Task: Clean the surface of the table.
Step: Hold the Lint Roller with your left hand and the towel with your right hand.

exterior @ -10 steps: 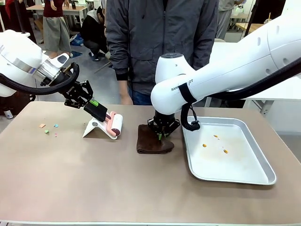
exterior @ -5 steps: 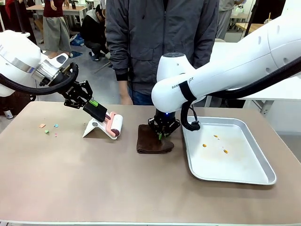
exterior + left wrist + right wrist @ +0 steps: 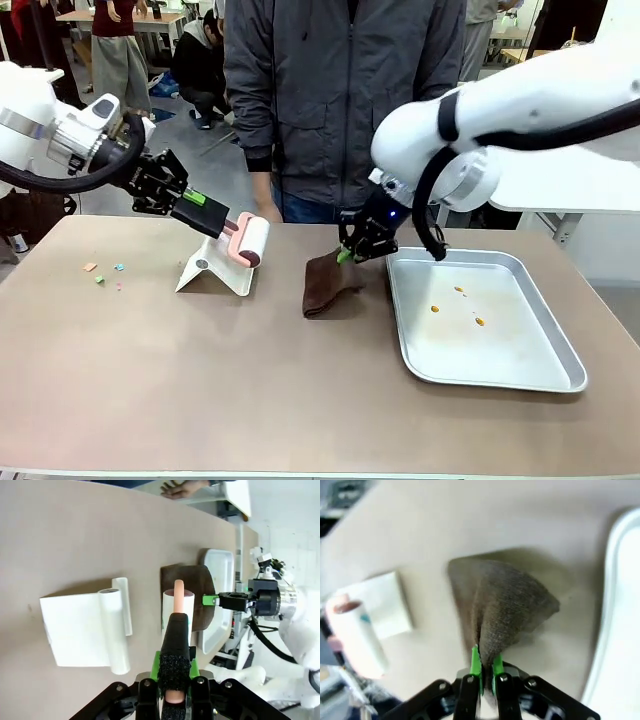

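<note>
The taupe-brown table (image 3: 200, 380) carries small coloured scraps (image 3: 100, 272) at its left. My left gripper (image 3: 190, 205) is shut on the black handle of a lint roller (image 3: 250, 240), holding its white roll just above a white stand (image 3: 215, 272). The left wrist view shows the gripper (image 3: 175, 665) clamped on the lint roller (image 3: 177, 607) beside the stand (image 3: 85, 632). My right gripper (image 3: 345, 255) is shut on one edge of a brown cloth (image 3: 325, 285), lifting it while the rest trails on the table. The right wrist view shows the gripper (image 3: 486, 662) pinching the cloth (image 3: 510, 610).
A silver metal tray (image 3: 540, 375) lies at the right with a few yellow crumbs (image 3: 457, 300) in it, close to the cloth. A person in a dark jacket (image 3: 340, 100) stands at the far edge. The near half of the table is bare.
The right gripper has risen and moved back toward the tray, pulling the cloth's edge up off the table. The left gripper has lifted the lint roller slightly off its stand.
</note>
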`<state>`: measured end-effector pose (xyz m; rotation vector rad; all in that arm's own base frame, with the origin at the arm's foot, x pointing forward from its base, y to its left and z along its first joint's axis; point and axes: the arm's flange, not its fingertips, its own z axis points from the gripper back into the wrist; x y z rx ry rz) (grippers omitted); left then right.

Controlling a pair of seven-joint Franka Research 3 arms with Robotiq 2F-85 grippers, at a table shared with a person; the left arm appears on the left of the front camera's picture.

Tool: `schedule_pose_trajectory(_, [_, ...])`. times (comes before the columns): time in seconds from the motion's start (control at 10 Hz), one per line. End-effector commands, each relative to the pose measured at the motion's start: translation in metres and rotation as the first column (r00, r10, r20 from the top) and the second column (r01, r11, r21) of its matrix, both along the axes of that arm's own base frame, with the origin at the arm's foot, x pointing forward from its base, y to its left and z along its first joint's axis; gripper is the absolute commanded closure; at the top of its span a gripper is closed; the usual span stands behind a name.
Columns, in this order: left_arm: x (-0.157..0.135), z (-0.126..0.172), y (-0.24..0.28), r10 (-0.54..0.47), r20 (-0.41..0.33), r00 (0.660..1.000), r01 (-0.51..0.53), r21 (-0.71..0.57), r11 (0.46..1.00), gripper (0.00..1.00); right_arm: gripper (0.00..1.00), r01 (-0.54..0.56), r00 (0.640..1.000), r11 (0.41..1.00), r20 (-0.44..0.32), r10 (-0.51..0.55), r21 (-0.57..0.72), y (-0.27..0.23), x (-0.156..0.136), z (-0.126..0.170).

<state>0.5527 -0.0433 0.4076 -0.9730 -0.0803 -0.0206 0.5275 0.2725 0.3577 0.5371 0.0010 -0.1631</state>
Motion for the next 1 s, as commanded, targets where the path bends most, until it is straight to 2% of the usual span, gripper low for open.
schedule_pose_trajectory(0.0, [-0.014, 0.001, 0.02, -0.025, 0.025, 0.999, 0.027, -0.107, 0.994, 1.0, 1.0, -0.093, 0.996, 0.932, 0.036, 0.086, 0.349, -0.049, -0.034, 0.004])
schedule_pose_trajectory(0.2, [-0.026, 0.005, 0.053, -0.022, -0.033, 0.999, 0.013, -0.238, 0.971, 1.0, 1.0, -0.222, 0.975, 0.796, 0.129, 0.181, 0.564, -0.083, -0.053, 0.02])
schedule_pose_trajectory(0.3, [-0.037, 0.006, 0.067, -0.003, -0.057, 0.998, -0.014, -0.287, 0.958, 1.0, 1.0, -0.245, 0.969, 0.745, 0.144, 0.199, 0.621, -0.095, -0.062, 0.027])
schedule_pose_trajectory(0.6, [-0.09, 0.012, 0.124, 0.049, 0.013, 0.999, -0.041, -0.379, 0.925, 1.0, 1.0, -0.293, 0.955, 0.661, 0.18, 0.235, 0.691, -0.138, -0.095, 0.035])
schedule_pose_trajectory(0.7, [-0.109, 0.013, 0.154, 0.113, 0.016, 0.994, -0.097, -0.4, 0.912, 1.0, 1.0, -0.29, 0.955, 0.626, 0.182, 0.232, 0.724, -0.156, -0.104, 0.039])
schedule_pose_trajectory(0.9, [-0.134, 0.01, 0.203, 0.064, 0.031, 0.998, -0.046, -0.405, 0.913, 1.0, 1.0, -0.226, 0.974, 0.621, 0.165, 0.154, 0.75, -0.201, -0.125, 0.048])
